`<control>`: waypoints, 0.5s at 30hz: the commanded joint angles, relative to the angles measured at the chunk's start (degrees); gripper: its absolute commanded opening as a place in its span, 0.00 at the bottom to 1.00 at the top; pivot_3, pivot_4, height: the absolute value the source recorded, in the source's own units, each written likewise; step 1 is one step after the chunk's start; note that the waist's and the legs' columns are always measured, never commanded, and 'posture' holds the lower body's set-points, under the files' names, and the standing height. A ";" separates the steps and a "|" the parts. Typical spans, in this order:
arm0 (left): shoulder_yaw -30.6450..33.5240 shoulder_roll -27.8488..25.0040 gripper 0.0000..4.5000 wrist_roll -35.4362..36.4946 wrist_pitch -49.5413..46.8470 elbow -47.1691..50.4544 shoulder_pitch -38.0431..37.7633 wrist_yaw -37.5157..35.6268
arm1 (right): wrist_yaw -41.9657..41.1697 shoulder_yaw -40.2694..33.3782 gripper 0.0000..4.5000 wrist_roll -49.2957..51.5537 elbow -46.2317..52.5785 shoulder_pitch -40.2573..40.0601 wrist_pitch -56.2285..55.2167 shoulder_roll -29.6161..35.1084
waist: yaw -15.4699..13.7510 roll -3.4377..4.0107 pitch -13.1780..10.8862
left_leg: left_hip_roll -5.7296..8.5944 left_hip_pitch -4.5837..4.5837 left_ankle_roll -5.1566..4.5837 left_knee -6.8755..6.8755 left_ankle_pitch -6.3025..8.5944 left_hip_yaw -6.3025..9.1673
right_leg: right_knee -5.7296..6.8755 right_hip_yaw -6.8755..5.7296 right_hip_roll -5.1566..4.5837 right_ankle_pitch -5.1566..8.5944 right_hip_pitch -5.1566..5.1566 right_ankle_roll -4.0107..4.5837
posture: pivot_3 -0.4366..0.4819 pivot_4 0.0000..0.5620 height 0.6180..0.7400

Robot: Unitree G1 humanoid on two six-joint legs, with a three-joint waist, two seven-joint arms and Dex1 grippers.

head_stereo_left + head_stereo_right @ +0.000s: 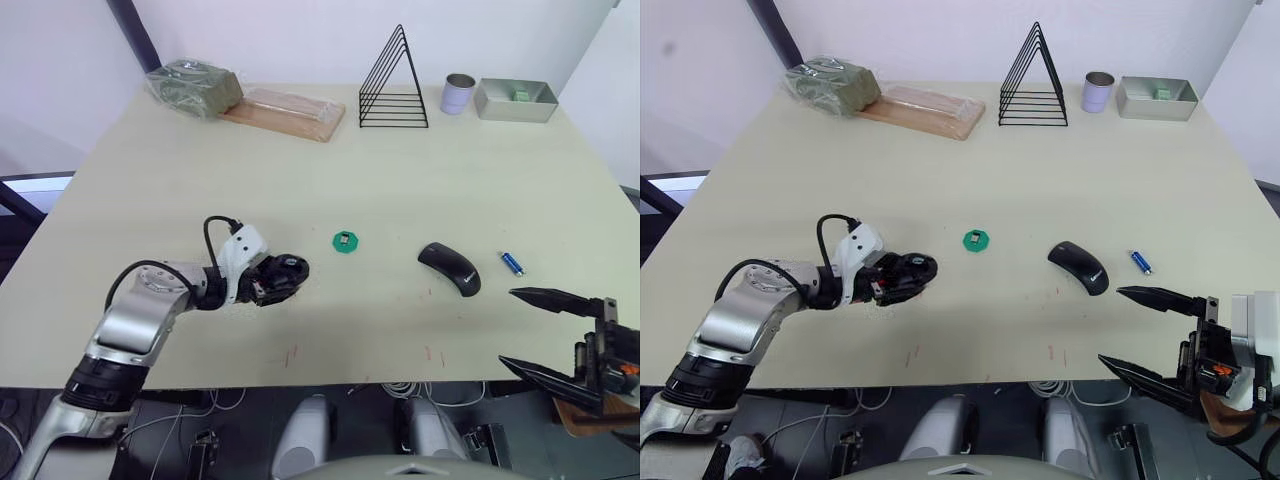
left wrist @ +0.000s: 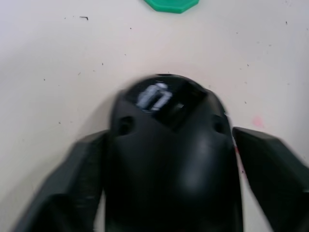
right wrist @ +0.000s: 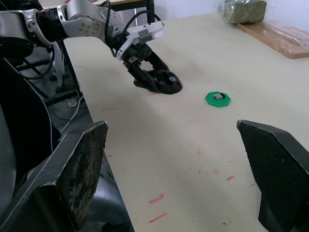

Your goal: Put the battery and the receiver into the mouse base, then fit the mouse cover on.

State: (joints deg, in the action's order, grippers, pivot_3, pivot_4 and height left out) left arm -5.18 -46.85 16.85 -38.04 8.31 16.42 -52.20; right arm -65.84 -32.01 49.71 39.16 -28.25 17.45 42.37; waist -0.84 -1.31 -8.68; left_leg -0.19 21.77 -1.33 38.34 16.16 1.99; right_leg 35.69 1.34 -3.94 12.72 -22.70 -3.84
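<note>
Blue battery (image 1: 512, 263) lies beside mouse cover (image 1: 450, 267)

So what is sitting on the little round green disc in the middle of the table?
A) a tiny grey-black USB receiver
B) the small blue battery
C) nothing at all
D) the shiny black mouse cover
A: the tiny grey-black rectangular receiver lies on top of the round green scalloped disc, while the small blue battery lies far off beside the glossy black mouse cover.

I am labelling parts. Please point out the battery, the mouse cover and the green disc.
battery (image 1: 512, 263), left eye view, middle of blue body.
mouse cover (image 1: 450, 268), left eye view, glossy top.
green disc (image 1: 976, 240), right eye view, green rim.
</note>
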 commanded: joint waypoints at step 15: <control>-6.24 -1.71 0.65 0.04 2.57 9.08 4.49 -9.90 | 1.20 -3.45 1.00 0.32 1.19 -2.55 -0.66 -0.69 | -0.44 -0.01 -0.01 | 0.01 0.03 0.00 0.02 0.00 -0.03 | 0.01 -0.02 -0.01 0.00 0.01 0.00 | 0.48 0.27 1.00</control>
State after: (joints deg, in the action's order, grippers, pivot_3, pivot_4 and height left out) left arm -9.81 -48.57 17.04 -35.95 13.64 19.33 -60.53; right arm -64.74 -33.10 49.47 39.22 -30.49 17.34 41.73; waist -1.28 -1.31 -8.69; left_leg -0.17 21.84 -1.33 38.41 16.15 1.96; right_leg 35.69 1.32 -3.96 12.72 -22.68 -3.83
